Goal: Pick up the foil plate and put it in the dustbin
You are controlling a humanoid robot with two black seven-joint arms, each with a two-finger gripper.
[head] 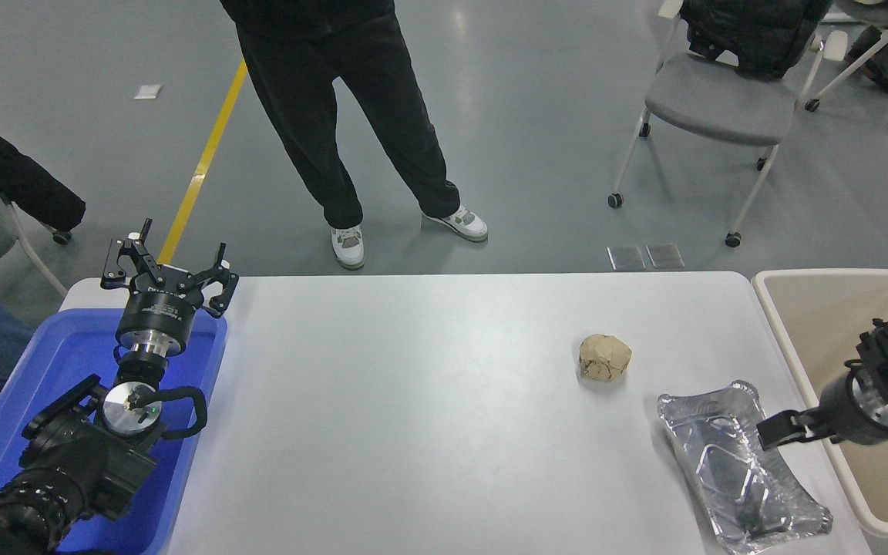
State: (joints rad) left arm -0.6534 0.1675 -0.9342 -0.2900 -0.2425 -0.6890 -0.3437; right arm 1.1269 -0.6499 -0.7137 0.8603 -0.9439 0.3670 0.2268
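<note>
Because the foil plate (741,466) at lower right looks thin and bendy, the right claw (774,432), its opening unclear, should pinch its rim.

Bright, even overhead light, soft shadows, glare on foil plate (741,466).

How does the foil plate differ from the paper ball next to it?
The foil plate is shiny silver, flat and shallow; the paper ball is dull tan and crumpled into a lump. The plate is larger and lies nearer the table's right edge, with the right claw over it; the ball sits alone. Both rest on the white table.
</note>
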